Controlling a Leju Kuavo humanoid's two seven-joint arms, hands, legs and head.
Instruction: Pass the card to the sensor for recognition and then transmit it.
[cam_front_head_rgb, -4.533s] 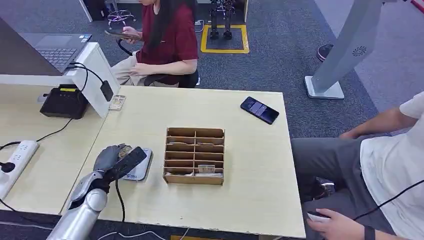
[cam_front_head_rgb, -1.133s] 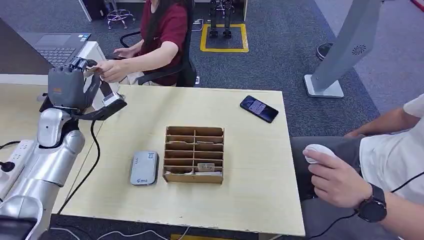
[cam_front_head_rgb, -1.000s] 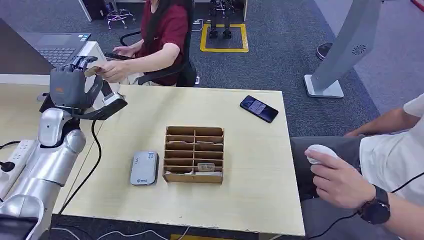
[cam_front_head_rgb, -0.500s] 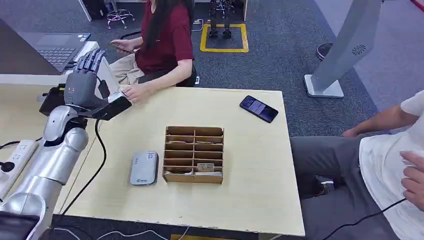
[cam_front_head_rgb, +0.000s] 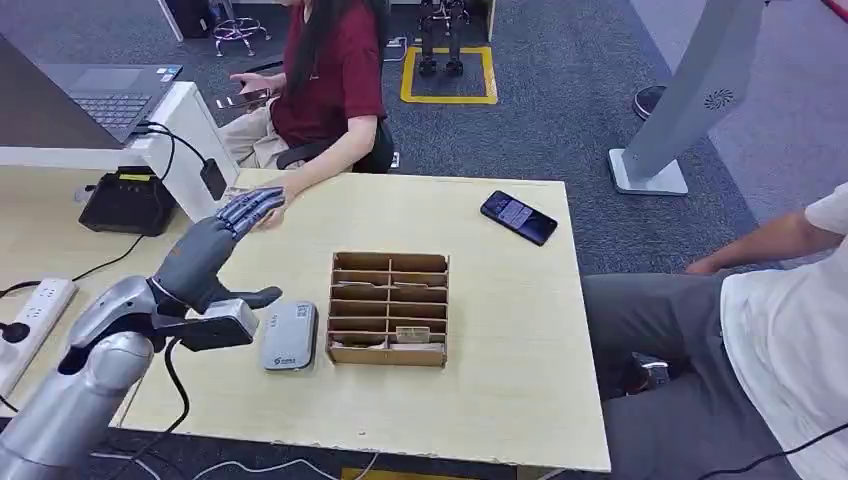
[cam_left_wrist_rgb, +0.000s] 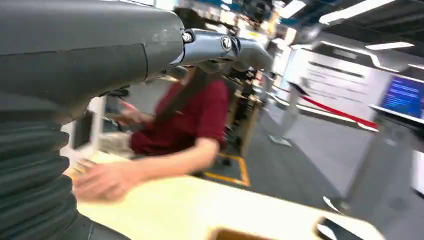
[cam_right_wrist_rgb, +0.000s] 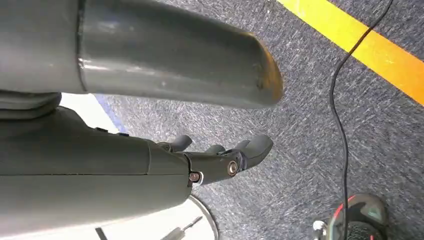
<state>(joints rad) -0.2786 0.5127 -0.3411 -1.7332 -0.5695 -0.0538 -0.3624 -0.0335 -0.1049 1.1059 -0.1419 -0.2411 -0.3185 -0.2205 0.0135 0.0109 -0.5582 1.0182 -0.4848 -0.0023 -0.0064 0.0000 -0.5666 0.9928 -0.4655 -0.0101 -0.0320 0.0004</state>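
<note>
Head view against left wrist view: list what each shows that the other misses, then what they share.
Head view alone: the card reader, the power strip and the seated person's arm at right. Left wrist view alone: the ceiling lights and a blue screen. Shared: the left hand, open with fingers stretched out, the person in the red shirt whose hand rests on the table, the phone and the cardboard organizer.

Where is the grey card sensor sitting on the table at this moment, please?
In the head view, the grey card sensor lies flat near the table's front edge, just left of the cardboard organizer and beside the left hand.
</note>
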